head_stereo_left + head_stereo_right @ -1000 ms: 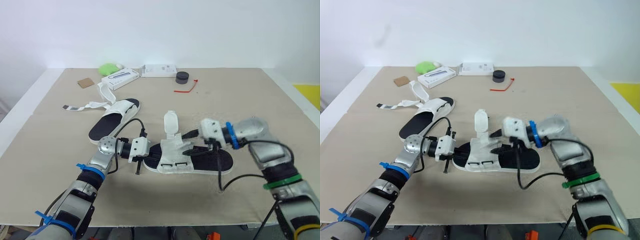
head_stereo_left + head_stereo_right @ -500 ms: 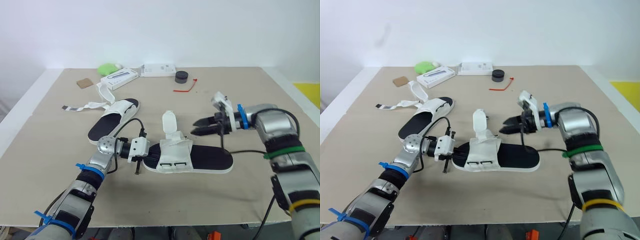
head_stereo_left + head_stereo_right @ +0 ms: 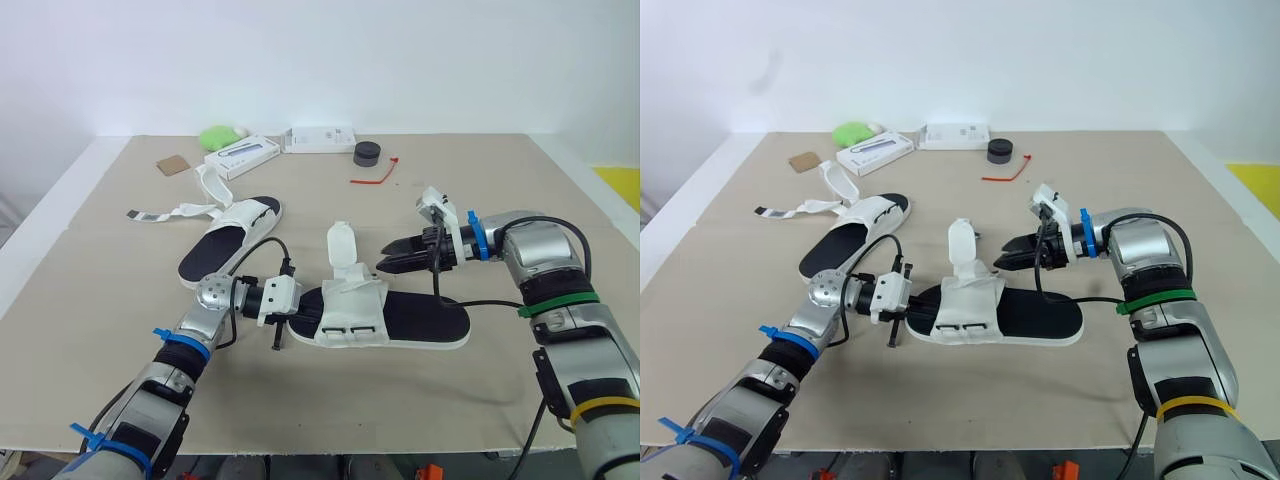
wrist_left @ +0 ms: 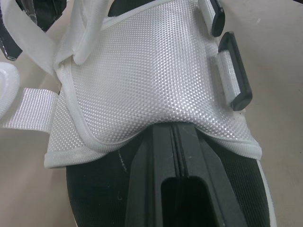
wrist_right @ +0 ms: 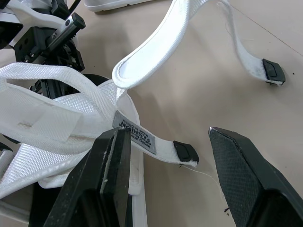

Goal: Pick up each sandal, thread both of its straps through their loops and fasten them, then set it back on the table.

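Sandal (image 3: pixel 410 318): lies flat at the centre of the table (image 3: pixel 480 180). Its long axis runs 9–3 o'clock with the toe at 9, and a white upper covers the toe half.
Left gripper (image 4: pixel 174 128): at the toe end, fingers closed together on the insole with tips tucked under the upper. Whether they pinch anything cannot be told.
Right gripper (image 5: pixel 165 135): wide open and empty, at the upper's 1 o'clock, pointing toward 9.
Strap (image 5: pixel 158 144): unfastened. Its labelled free end lies between the open fingers, untouched.
Second strap (image 3: pixel 341 245): stands up at the upper's 12 o'clock.
Loops (image 4: pixel 233 71): on the upper's 6 o'clock edge, so each strap must cross the upper from 12 to 6.
Nearer arm: the left.
Far sandal (image 3: pixel 232 235): at 10 o'clock, straps loose.
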`<act>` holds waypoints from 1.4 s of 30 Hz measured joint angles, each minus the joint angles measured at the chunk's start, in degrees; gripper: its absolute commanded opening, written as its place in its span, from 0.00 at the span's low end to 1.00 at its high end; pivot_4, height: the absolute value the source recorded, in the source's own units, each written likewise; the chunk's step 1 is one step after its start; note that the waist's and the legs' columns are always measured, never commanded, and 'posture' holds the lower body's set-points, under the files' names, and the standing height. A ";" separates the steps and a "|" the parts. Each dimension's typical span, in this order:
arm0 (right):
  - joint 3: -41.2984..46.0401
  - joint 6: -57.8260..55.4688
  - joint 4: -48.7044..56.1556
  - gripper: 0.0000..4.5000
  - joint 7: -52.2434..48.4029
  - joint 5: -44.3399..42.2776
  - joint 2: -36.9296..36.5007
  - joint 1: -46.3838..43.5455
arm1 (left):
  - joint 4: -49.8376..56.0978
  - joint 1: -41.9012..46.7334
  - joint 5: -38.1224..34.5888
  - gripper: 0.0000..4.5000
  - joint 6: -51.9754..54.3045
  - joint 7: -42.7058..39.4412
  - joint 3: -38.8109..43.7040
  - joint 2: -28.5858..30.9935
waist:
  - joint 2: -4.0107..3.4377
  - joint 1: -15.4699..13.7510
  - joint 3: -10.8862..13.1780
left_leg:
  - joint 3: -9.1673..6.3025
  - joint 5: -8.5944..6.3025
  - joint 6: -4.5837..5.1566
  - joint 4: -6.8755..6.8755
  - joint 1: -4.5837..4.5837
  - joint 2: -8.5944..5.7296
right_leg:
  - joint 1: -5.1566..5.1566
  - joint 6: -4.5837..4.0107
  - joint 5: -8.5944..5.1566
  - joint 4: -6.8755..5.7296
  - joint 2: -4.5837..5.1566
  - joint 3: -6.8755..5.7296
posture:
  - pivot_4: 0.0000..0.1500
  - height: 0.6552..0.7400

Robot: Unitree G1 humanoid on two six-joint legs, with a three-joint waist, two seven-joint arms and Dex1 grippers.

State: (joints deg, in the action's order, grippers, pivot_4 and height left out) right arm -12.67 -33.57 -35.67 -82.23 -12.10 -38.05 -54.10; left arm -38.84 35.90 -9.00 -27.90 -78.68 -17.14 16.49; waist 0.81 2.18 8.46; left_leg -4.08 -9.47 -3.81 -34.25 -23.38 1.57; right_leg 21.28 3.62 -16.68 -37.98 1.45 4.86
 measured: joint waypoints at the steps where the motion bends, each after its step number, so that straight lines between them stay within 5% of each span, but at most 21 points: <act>1: 0.00 -0.10 0.08 0.64 0.00 -0.02 0.21 0.00 | 0.03 0.00 0.00 0.00 0.00 -0.05 0.00 0.00 | 0.00 0.00 0.00 | 0.00 0.00 0.00 0.00 0.00 0.00 | 0.00 0.00 0.00 0.00 0.00 0.00 | 1.00 1.00; 21: -0.46 -0.59 6.05 0.64 -1.25 -0.77 0.55 2.60 | 0.64 -0.56 0.00 0.00 0.00 0.70 0.00 -0.03 | -0.01 -0.02 -0.01 | 0.00 0.00 0.00 -0.01 -0.01 -0.01 | -0.01 0.01 0.00 0.00 0.01 -0.01 | 1.00 1.00; 34: 1.68 -11.06 -22.04 0.64 7.56 1.86 4.48 -10.99 | 1.33 -0.99 0.00 0.00 0.02 0.78 0.07 0.12 | -0.05 0.20 -0.01 | 0.02 0.00 0.02 0.01 -0.04 -0.04 | 0.00 -0.07 0.00 0.00 0.03 0.02 | 1.00 1.00; 42: 0.44 -20.35 -25.61 0.64 1.03 3.42 3.94 -12.03 | 1.49 -1.19 0.00 0.00 0.02 1.05 0.09 0.29 | -0.17 0.29 -0.04 | 0.02 -0.01 0.02 0.00 -0.04 -0.04 | 0.00 -0.05 0.00 0.00 0.01 0.03 | 1.00 1.00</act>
State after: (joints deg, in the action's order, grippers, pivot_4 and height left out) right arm -12.23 -53.93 -61.28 -81.20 -8.68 -34.11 -66.13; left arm -37.35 34.71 -9.00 -27.88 -77.63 -17.04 16.78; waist 0.64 2.47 8.42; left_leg -4.06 -9.48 -3.79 -34.24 -23.42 1.53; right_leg 21.28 3.56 -16.68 -37.98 1.46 4.90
